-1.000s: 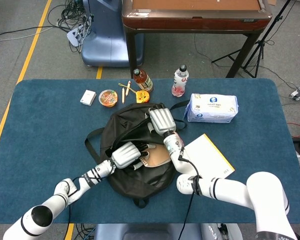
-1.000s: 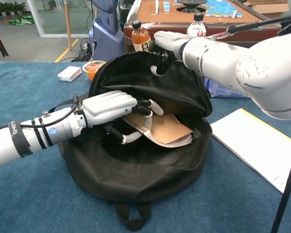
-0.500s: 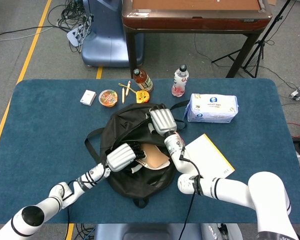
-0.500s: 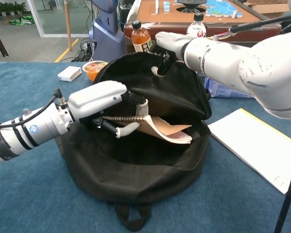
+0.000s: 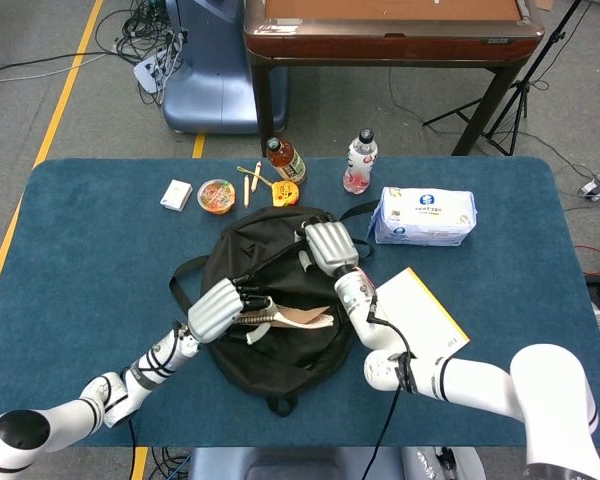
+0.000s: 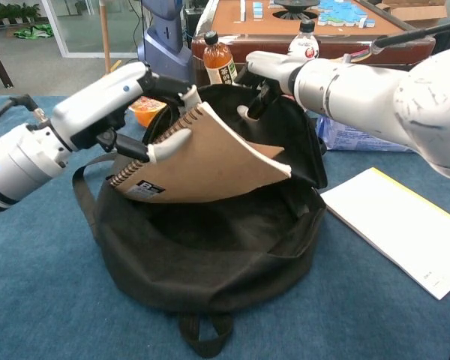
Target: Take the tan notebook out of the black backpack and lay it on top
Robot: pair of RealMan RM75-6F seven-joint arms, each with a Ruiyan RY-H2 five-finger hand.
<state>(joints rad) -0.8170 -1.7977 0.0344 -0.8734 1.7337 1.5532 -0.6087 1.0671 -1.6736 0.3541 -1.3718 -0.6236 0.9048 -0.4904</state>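
The black backpack [image 5: 280, 330] [image 6: 210, 255] lies open in the middle of the blue table. My left hand [image 5: 218, 308] [image 6: 112, 94] grips the tan spiral notebook [image 5: 295, 317] [image 6: 202, 161] by its wire spine and holds it tilted, mostly lifted out of the opening, its far corner still over the bag's mouth. My right hand [image 5: 328, 247] [image 6: 274, 71] holds the backpack's upper flap at the far rim, keeping the mouth open.
A white and yellow booklet [image 5: 415, 312] [image 6: 405, 225] lies right of the bag. Behind it sit a tissue pack [image 5: 423, 216], two bottles [image 5: 285, 160] [image 5: 359, 162], a snack cup [image 5: 216, 195] and a small white box [image 5: 176, 194].
My left hand has moved to the left and up, drawing the notebook out of the backpack's opening. The right hand has stayed on the flap.
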